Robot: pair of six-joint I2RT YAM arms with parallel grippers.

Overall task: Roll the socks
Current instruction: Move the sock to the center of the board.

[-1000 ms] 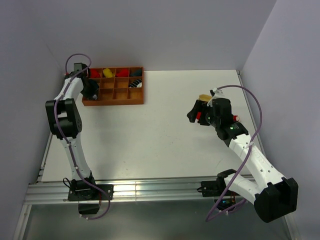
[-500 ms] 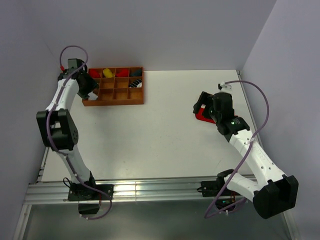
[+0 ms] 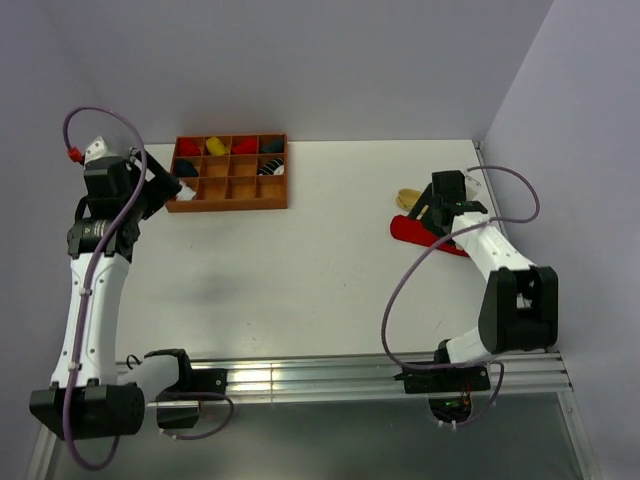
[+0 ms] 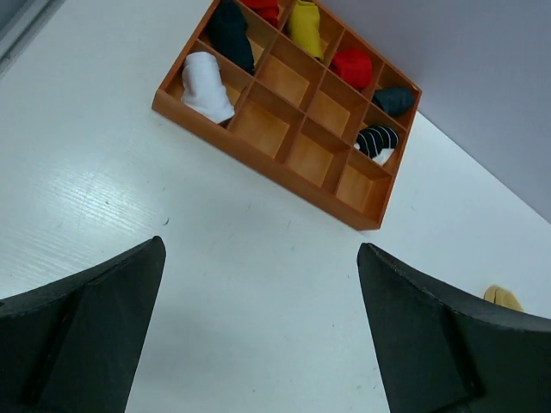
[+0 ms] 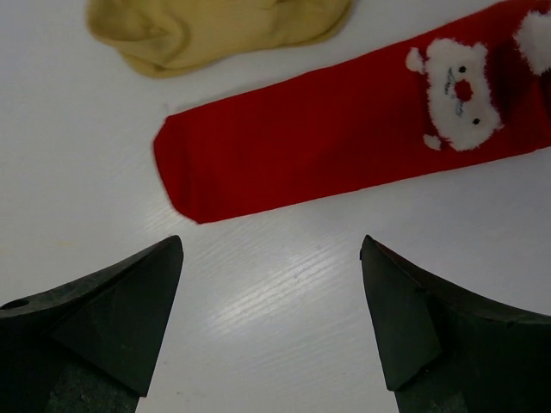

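Note:
A red sock (image 5: 344,146) with a white face pattern at one end lies flat on the table, also visible from above as the red sock (image 3: 425,235). Just beyond it lies a crumpled tan-yellow sock (image 5: 215,26), (image 3: 408,194). My right gripper (image 5: 271,245) hovers open over bare table just short of the red sock's plain end, holding nothing; from above it is the right gripper (image 3: 432,210). A rolled white sock (image 4: 207,82) sits in a near-left compartment of the tray. My left gripper (image 4: 260,249), (image 3: 160,190) is open and empty, raised near the tray's left end.
The brown wooden compartment tray (image 4: 284,172), (image 3: 228,205) stands at the back left and holds several other rolled socks: dark, red, yellow and a black-and-white striped one (image 4: 377,142). Walls close in on the left, back and right.
The left gripper opened and lifted back from the tray toward the left. The right arm swung toward the right edge, and the red sock now lies flat in plain view.

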